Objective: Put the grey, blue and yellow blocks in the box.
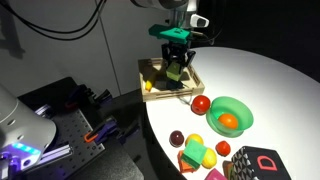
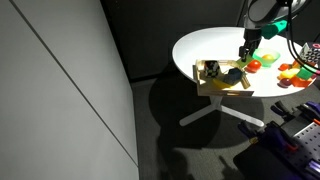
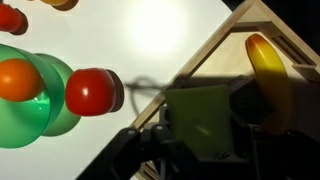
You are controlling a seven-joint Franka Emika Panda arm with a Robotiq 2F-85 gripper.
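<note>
- Near edge of the round white desk (image 1: pixel 270 80): a dark box with a red letter (image 1: pixel 256 163), beside a cluster of small toy pieces, among them a yellow-green piece (image 1: pixel 195 150) and a dark red piece (image 1: pixel 177 137).
- Toward the middle: a green bowl (image 1: pixel 231 113) with an orange ball (image 1: pixel 229 122) inside it. A red ball (image 1: pixel 201 103) lies just beside the bowl, on the side facing the box. In the wrist view it sits between the bowl and the box corner.
- Far edge, in the first exterior view: the shallow wooden box (image 1: pixel 193 79), one corner at the desk's rim.
- Yellow toy banana (image 3: pixel 262 58): inside the box, against a wall.
- Gripper (image 1: pixel 177 68): pointing down over the box, fingertips well above its walls.
- Green block (image 3: pixel 205 115): seen in the wrist view with the dark fingers (image 3: pixel 252 122) on both sides, so the gripper appears clamped on it, over the box's interior.
- A dark blue block can be made out inside the wooden box.
</note>
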